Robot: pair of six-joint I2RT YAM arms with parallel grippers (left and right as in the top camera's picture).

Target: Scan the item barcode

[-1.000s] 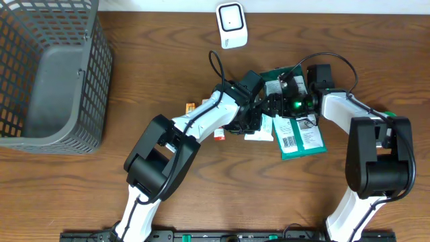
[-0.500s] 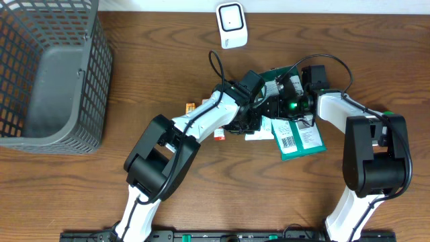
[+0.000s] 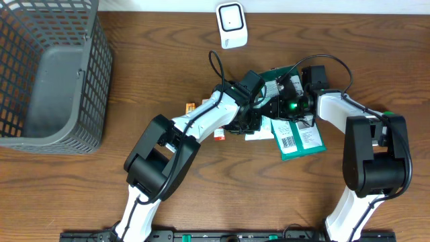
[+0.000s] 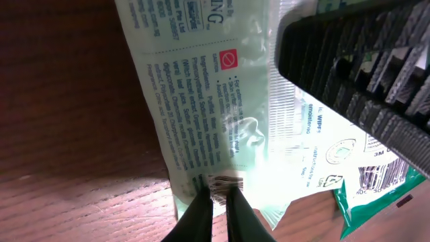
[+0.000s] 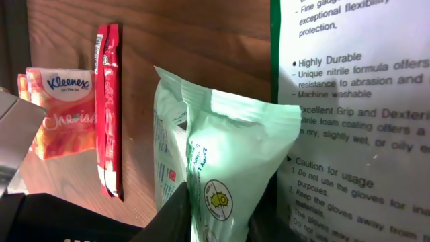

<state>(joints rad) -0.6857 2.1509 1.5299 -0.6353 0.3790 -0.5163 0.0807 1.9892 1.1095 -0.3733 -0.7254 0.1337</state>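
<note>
The left gripper (image 4: pixel 218 205) pinches the pack (image 4: pixel 215 114) by its seam at lower centre. The right gripper (image 5: pixel 222 216) clamps its end, probably to raise the barcode (image 4: pixel 226 182) toward the scanner (image 3: pixel 230 25), upper centre.

Brown wooden table (image 3: pixel 154 74) with grey mesh basket (image 3: pixel 101 67), white scanner (image 3: pixel 231 25), green glove packet (image 3: pixel 300 140).

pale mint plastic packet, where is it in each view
overhead: pale mint plastic packet at centre, mostly covered
left wrist: packet fills the middle
right wrist: packet at lower centre
shared landmark: dark green glove pack with white label, beside it
</note>
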